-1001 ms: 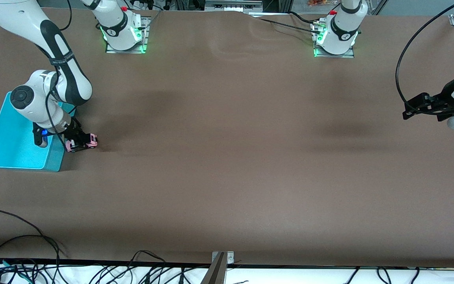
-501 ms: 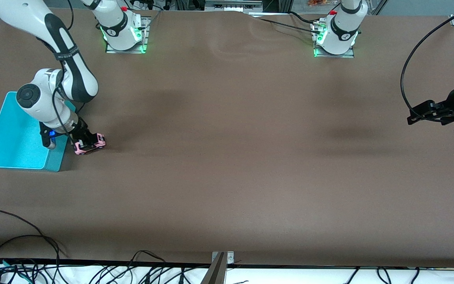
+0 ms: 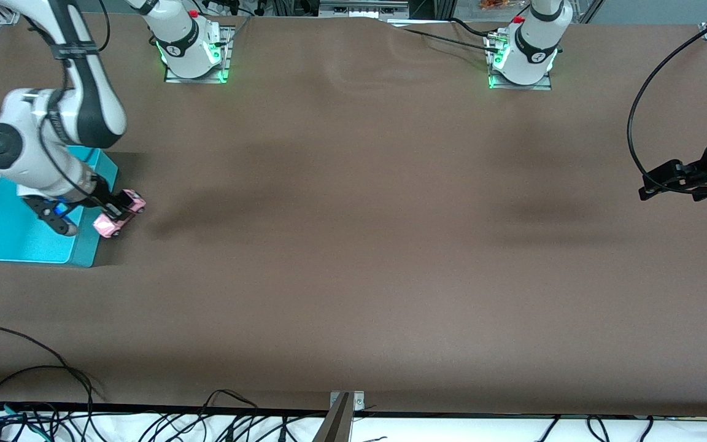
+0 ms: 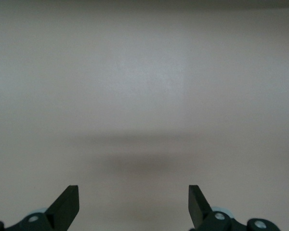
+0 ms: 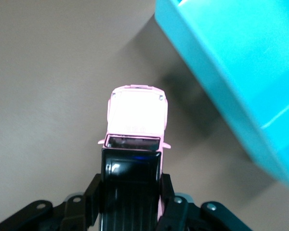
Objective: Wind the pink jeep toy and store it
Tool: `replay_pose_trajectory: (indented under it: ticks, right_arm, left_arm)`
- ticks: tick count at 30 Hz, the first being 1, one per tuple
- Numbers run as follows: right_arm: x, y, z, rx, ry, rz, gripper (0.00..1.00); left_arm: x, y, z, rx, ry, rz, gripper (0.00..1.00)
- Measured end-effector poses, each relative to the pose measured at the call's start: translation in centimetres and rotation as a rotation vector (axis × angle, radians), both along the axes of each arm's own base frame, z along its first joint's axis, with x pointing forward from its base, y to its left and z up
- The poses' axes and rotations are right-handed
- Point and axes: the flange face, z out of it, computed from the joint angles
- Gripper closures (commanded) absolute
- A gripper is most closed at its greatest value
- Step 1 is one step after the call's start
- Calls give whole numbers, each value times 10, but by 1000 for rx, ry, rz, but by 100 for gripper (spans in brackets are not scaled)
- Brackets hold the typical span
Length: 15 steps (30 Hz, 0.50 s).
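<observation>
Pink jeep toy [image 3: 119, 215] aside, we start with the brown tabletop [image 3: 353, 245], then the turquoise bin [image 3: 16, 236] at the right arm's end. Our right end effector [image 3: 114, 212] grips the jeep just beside the bin's wall, apparently lifted off the tabletop, which we judge readies it for storing. Our left end effector [image 3: 654, 181] waits over its own end, fingers [image 4: 67, 204] spread and holding nothing. Our right wrist view shows the fingers clamping the jeep's black rear [image 5: 132, 168], hood pointing away; our front view alone shows both arms.
</observation>
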Motion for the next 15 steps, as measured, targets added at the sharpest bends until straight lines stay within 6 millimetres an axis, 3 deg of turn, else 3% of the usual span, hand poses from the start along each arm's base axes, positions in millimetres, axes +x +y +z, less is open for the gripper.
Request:
replay_pose_trajectory:
  ticks: [5, 8, 11, 15]
  right_arm:
    - [8, -60, 47, -40, 77, 147, 100]
    - [5, -101, 64, -60, 100, 233, 100]
    - [-4, -137, 65, -60, 124, 291, 100]
    - [-15, -174, 49, -54, 143, 324, 100]
  left_arm:
    - [0, 0, 0, 0, -2, 0, 0]
    - [1, 1, 0, 0, -2, 1, 0]
    - [1, 1, -1, 0, -2, 1, 0]
    - [1, 1, -2, 0, -1, 1, 0]
